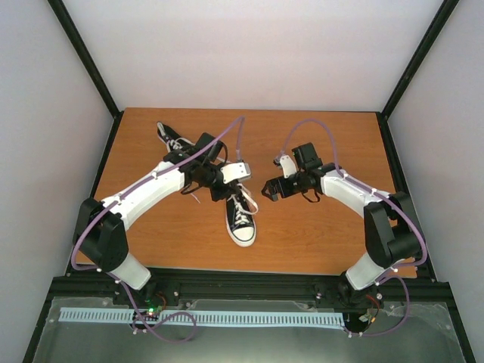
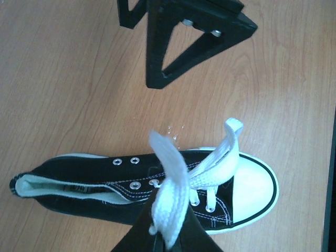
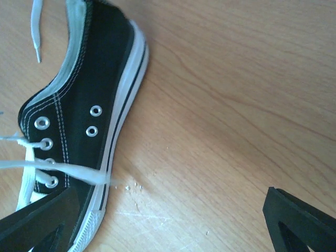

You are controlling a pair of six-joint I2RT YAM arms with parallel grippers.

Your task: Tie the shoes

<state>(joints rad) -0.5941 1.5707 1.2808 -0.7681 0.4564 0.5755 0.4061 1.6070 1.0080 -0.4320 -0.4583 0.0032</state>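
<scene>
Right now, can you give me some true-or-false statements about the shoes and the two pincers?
1. The left pincer is shut on a white lace. True.
2. The right pincer clamps a shoe's toe cap. False: its jaws stand wide apart, gripping nothing.
3. Both shoes, the near shoe and the far shoe, rest on the wooden table. True.
4. The near shoe's laces are tied in a bow. False: they are loose.

There are two black sneakers, a near shoe (image 1: 242, 221) and a far shoe (image 1: 172, 139), a left pincer (image 1: 221, 192), a right pincer (image 1: 268, 190), and one worktop (image 1: 318, 234).
</scene>
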